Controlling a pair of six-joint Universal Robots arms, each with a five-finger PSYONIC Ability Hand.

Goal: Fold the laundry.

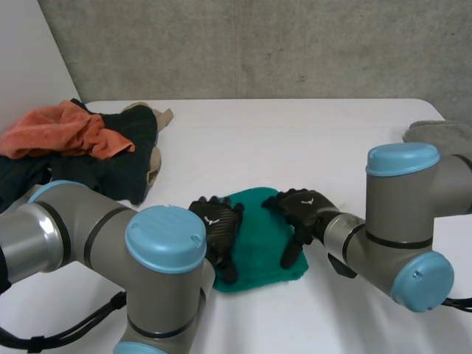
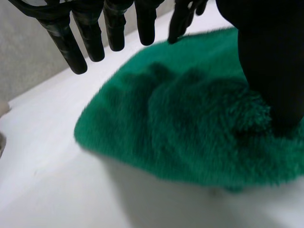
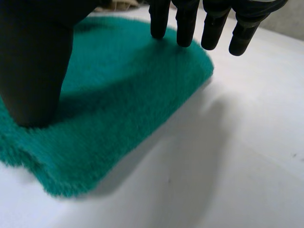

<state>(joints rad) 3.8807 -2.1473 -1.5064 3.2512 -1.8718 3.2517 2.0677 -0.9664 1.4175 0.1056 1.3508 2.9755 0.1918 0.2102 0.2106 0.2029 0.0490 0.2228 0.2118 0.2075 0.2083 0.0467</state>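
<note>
– Towel (image 1: 258, 240), green: position?
– Flat and compact on the white table (image 1: 295, 140), near middle, between both arms.
– Hands?
– Left robot hand (image 1: 217, 225) is on the towel's left edge, fingers (image 2: 66, 45) straight and spread, thumb pressed into the nap. Right robot hand (image 1: 302, 210) is on the right edge, fingers (image 3: 185, 26) straight, side by side, thumb down on the towel.
– Surroundings?
– Dark clothes (image 1: 125, 158) heaped at the table's far left, orange cloth (image 1: 59, 129) on top. Grey cloth (image 1: 435, 133) at the far right edge.
</note>
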